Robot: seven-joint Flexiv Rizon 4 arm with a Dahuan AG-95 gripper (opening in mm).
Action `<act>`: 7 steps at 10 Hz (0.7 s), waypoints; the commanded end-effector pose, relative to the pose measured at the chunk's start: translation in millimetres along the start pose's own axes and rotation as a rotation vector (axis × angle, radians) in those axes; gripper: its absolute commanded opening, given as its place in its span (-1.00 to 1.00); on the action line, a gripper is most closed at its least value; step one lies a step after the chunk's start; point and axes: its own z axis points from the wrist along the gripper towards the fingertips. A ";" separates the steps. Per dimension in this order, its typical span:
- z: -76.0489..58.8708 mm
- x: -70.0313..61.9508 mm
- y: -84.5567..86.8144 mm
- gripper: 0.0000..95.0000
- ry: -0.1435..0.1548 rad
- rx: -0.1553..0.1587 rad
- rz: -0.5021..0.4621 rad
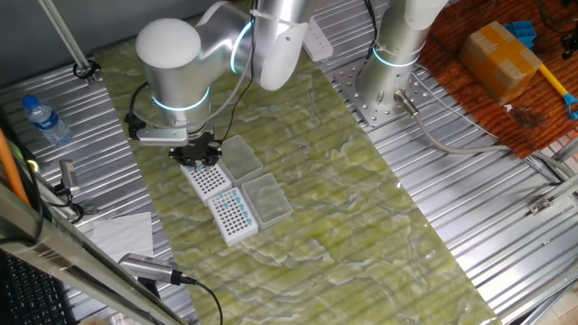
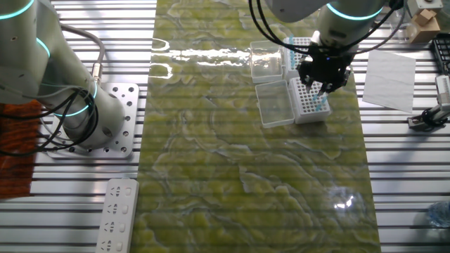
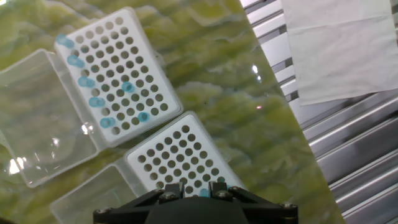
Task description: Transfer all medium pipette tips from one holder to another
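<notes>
Two white holders lie end to end on the green mat. The far one [image 3: 149,59] holds several medium pipette tips [image 3: 87,82], blue-topped, mostly down its left column; it also shows in one fixed view [image 1: 233,215] and the other fixed view [image 2: 309,100]. The near holder [image 3: 186,146] [image 1: 209,181] shows almost only dark bare holes. My gripper [image 3: 196,188] hovers low over the near holder's end [image 1: 197,155] [image 2: 323,79]. Its fingers [image 3: 174,186] stand apart, and one blue tip top shows in the gap beside the right finger. I cannot tell if that tip sits in a hole.
Two clear lids [image 1: 268,199] [image 1: 239,155] lie open beside the holders. A white paper sheet [image 3: 342,43] lies on the ribbed metal table [image 3: 367,162] to the right. A second arm's base [image 1: 388,81], a water bottle [image 1: 45,122] and a power strip [image 2: 119,211] stand farther off.
</notes>
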 end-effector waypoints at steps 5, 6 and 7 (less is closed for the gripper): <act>-1.1 -1.2 -2.9 -0.60 -0.004 0.010 -0.024; -4.1 -2.6 -5.7 -0.60 0.000 0.011 -0.030; -4.2 -3.3 -6.4 -0.60 0.001 0.012 -0.030</act>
